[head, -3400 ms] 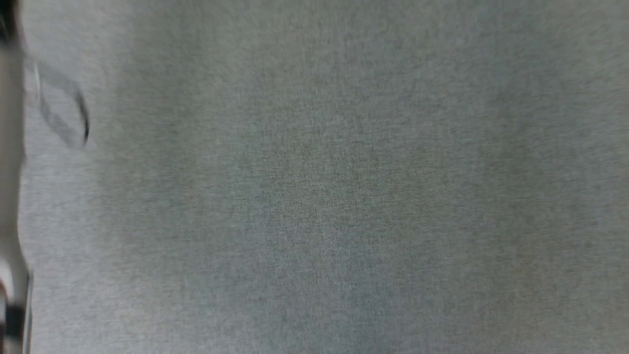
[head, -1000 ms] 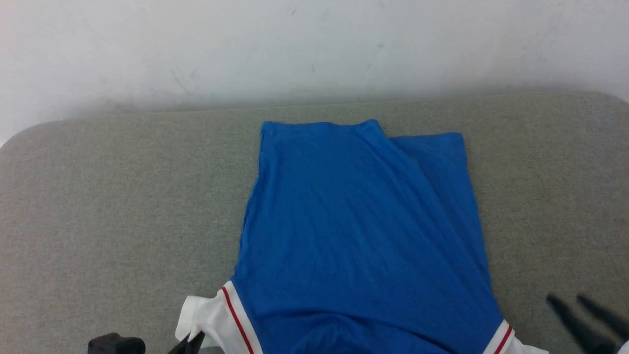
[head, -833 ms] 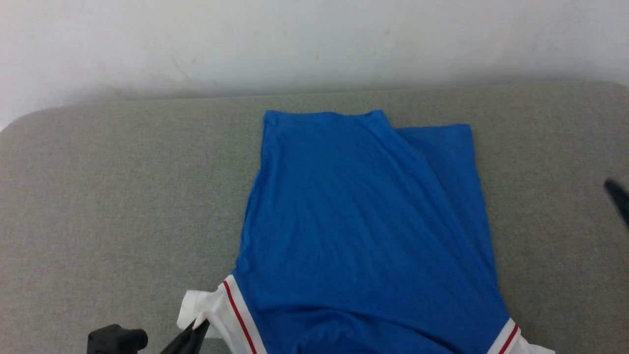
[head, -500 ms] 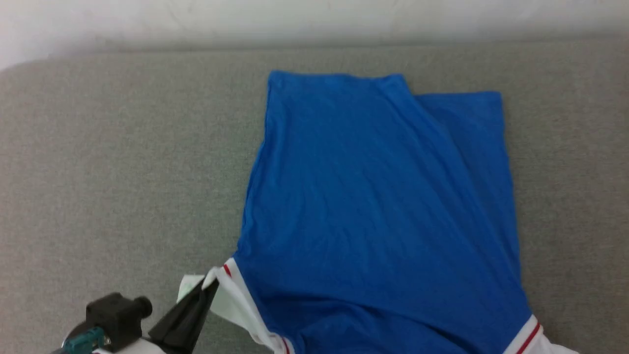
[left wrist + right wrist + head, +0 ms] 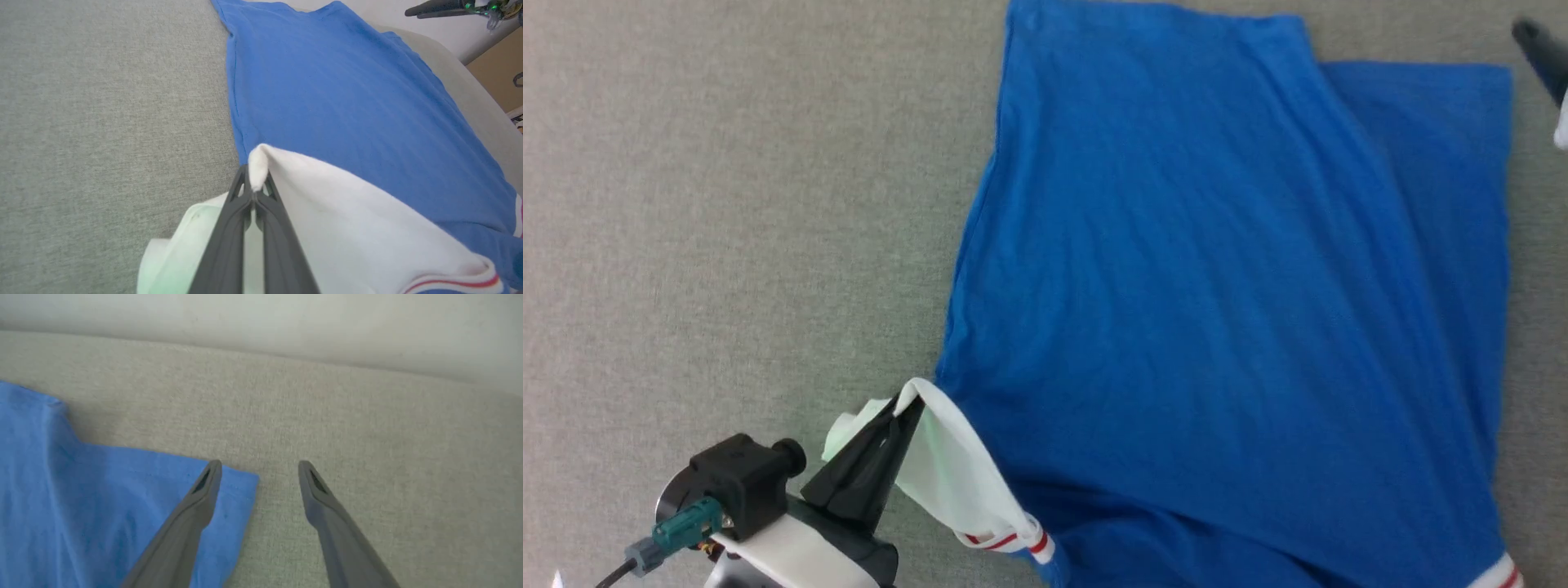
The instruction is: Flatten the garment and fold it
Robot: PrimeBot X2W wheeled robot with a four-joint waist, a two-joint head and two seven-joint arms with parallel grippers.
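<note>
The garment (image 5: 1217, 286) runs off the bottom of the head view, so its lower part cannot be seen. The far sleeve (image 5: 1499, 576) is just a scrap of white and red in the corner. On the right, one blue layer lies over another and hides much of it. The near sleeve (image 5: 347, 212) folds over the tips of the left tool (image 5: 255, 192) and looks blurry close to the wrist camera. The head view cuts off the right tool (image 5: 259, 473), all but one dark finger (image 5: 1535, 37). In the right wrist view, a finger covers part of the garment's corner.
</note>
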